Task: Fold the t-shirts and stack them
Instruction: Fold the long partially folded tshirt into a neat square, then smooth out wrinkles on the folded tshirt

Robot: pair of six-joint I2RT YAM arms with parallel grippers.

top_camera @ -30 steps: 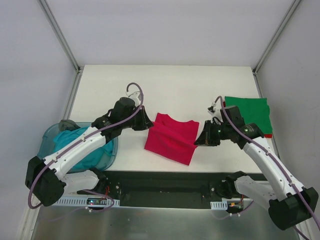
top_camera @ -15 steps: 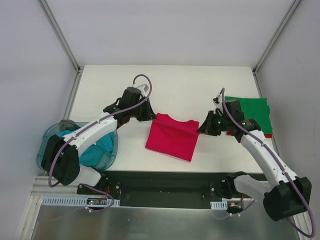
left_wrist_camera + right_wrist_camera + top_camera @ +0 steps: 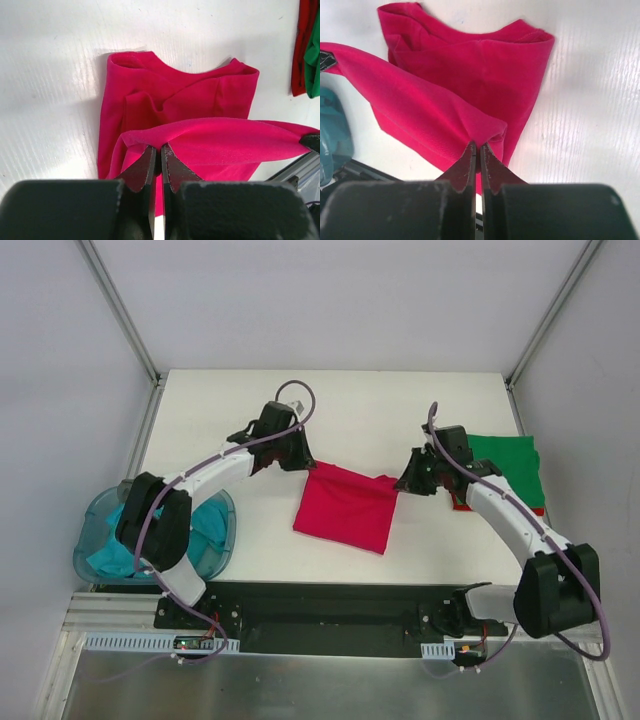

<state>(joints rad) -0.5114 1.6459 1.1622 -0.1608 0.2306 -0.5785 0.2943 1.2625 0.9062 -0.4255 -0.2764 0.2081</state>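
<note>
- First, at the far left by the near edge of the table (image 3: 350, 405) stands a translucent blue tub (image 3: 88, 535); a teal t-shirt (image 3: 112, 558) lies bunched inside it, partly hidden by the left arm that reaches across above it.
- Next, the left gripper (image 3: 160, 149) sits out over the table, left of centre. Its jaws are pressed together on cloth: they pinch the left end of a raised fold of the crimson t-shirt (image 3: 345, 512).
- The crimson t-shirt lies in the middle of the table, well apart from the tub. Most of it rests flat, neckline toward the far side, while one edge is lifted and stretched as a taut band between the two grippers. Both wrist views show this band hanging above the lower layers.
- Right of centre, the right gripper (image 3: 478, 146) holds the other end of that band, its jaws closed tight on a small bunch of the crimson fabric.
- At the far right, near the table's right edge, a green t-shirt (image 3: 505, 465) lies folded flat. It rests on another red t-shirt (image 3: 299, 50), of which only a narrow strip shows along the green one's near and left sides.
- The right arm passes over the near left corner of this pile — whether it touches the cloth cannot be told.
</note>
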